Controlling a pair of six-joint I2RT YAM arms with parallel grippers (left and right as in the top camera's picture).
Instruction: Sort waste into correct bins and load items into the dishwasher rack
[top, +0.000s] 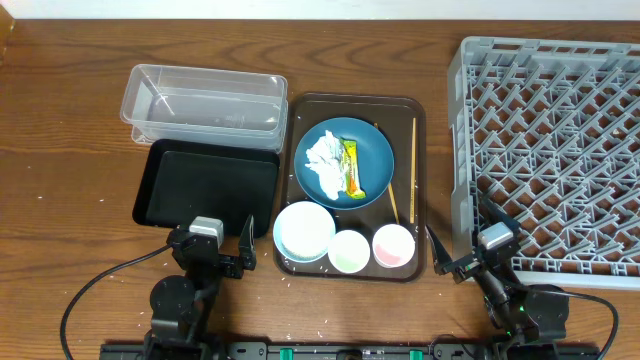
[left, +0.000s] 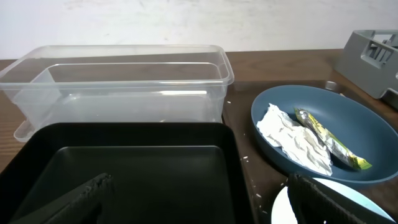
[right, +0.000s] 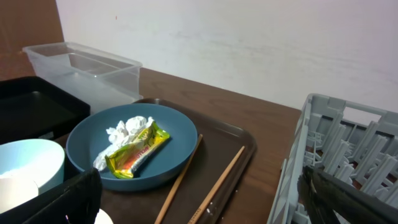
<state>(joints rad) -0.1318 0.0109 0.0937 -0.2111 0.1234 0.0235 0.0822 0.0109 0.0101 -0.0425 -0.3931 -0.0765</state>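
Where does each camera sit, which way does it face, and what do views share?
Overhead: above the table, looking down on brown serving tray, grey plastic rack; left gripper, right gripper at bottom.
Left wrist: low, facing the wall across shallow black tray, clear plastic tub; own fingers below.
Right wrist: low, facing the wall over thin wooden chopsticks; own fingers below.
All share: round blue plate.

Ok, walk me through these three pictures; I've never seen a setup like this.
Two robot arms sit at a table. One picture looks down from above; the other two come from a camera on each wrist, its own dark fingers at the bottom. The left gripper and right gripper are open, holding nothing. A brown tray carries a plate with tissue and wrapper, chopsticks and three bowls. Left of it: clear tub, black tray. Right: grey rack.
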